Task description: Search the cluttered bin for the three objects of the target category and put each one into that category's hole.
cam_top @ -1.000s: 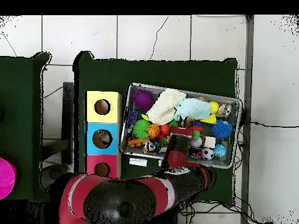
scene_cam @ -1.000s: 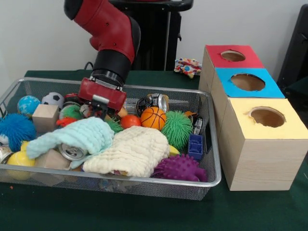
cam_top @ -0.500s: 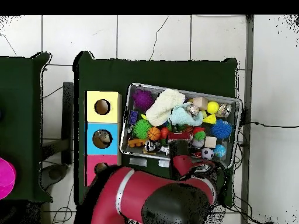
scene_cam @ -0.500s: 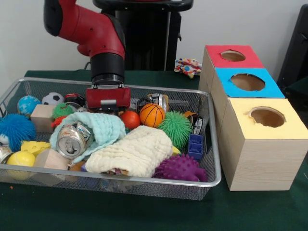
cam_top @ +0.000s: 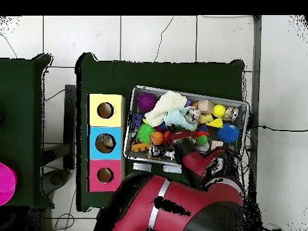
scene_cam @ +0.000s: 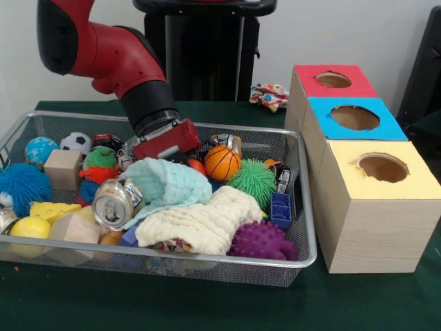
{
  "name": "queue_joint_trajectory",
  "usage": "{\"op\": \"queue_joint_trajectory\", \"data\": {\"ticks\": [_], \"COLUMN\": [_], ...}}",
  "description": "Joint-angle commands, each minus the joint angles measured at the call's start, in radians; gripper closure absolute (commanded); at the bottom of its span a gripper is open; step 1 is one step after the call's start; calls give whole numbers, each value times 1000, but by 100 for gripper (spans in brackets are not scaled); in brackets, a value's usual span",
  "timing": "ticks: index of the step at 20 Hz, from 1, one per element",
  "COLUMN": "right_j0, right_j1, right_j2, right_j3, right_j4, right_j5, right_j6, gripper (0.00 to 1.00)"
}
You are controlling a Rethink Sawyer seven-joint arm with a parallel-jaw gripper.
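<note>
Crushed can lies sideways, lid facing front

A dark green counter stands before a pale wall. A small multicoloured toy lies on the counter behind the boxes. From overhead, white floor tiles surround it, cables trailing across.

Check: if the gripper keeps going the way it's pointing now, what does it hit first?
Probably the light blue cloth. The gripper tilts down toward the bin's middle, and the cloth's bunched top lies right below and in front of it. The red ball beside it is close too; depth is unclear.
</note>
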Motion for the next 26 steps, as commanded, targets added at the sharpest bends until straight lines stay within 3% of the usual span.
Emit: {"op": "queue_joint_trajectory", "data": {"ticks": [1, 3, 6, 9, 14, 18, 22, 25, 26], "right_j0": [63, 102, 161, 188, 185, 157, 133, 132, 136], "right_j1": [90, 75, 67, 73, 68, 82, 88, 90, 90], "right_j2": [275, 243, 212, 204, 225, 256, 262, 263, 264], "right_j3": [-45, -43, -60, -75, -70, -71, -49, -21, -19], "right_j4": [-248, -274, -383, -459, -508, -472, -337, -257, -249], "right_j5": [199, 277, 337, 296, 187, 124, 164, 179, 178], "right_j6": [662, 695, 857, 968, 1051, 938, 688, 588, 596], "gripper": [100, 100, 100, 100, 100, 100, 100, 100, 100]}}
